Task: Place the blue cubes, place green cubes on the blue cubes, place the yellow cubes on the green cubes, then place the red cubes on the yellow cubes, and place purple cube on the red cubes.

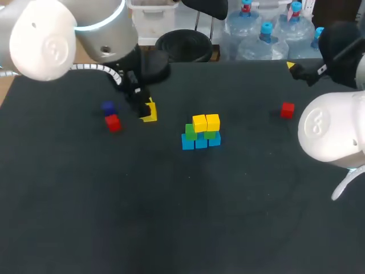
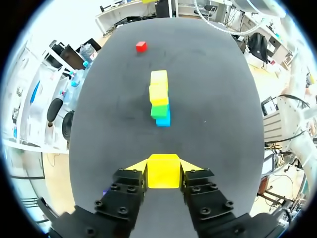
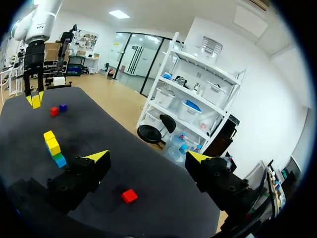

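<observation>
Left wrist view has the left gripper nearest, its jaws clenched on a small yellow cube well above the black bench.

Ahead of it stands the stack. A row of light blue cubes forms the base, green cubes sit on them, and two top yellow cubes sit side by side on the green. Beyond the stack, well apart, lies a far red cube.

In the head view the green cube at the end nearer my left arm is partly covered. A near red cube and a dark purple cube sit close together just beside the left gripper. The right gripper hangs over the far red cube, jaws released and empty.

By my reading the blue and green layers are done and the yellow layer is partway. The held cube, both red cubes and the purple one are left to place.
</observation>
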Robot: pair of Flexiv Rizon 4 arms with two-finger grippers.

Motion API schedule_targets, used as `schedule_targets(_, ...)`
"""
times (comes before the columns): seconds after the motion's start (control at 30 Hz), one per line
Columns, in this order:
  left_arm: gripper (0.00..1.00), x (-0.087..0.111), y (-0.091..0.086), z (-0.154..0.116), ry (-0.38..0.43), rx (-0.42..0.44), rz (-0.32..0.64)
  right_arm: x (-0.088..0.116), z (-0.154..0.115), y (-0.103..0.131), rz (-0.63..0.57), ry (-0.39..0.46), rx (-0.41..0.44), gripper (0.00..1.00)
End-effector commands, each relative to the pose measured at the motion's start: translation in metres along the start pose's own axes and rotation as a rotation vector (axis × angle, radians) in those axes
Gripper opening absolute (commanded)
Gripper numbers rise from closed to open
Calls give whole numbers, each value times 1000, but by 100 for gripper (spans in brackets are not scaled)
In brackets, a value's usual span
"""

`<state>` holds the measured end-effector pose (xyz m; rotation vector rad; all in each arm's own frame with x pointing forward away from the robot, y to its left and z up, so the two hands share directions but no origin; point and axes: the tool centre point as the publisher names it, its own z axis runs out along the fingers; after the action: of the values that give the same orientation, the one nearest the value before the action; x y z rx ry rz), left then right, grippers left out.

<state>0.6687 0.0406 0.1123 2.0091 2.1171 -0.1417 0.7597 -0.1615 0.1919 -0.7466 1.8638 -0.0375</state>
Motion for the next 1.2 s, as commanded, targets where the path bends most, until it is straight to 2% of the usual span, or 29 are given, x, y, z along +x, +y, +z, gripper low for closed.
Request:
schedule_targets(0.03, 0, -17, 4, 4, 7, 4, 1, 0, 0, 0, 1, -1, -2, 100)
schedule_targets(0.37, 0, -51, -1, 8, -32, 28, 38, 0, 0, 0, 1, -1, -2, 100)
schedule_targets(0.77, 0, -71, -1, 22, -54, 31, 44, 0, 0, 0, 1, -1, -2, 100)
schedule_targets(0.93, 0, -67, 2, 26, -48, 26, 31, 0, 0, 0, 1, -1, -2, 100)
schedule_targets(1.2, 0, -57, -4, 45, -45, 47, -15, 0, 0, 0, 1, -1, -2, 100)
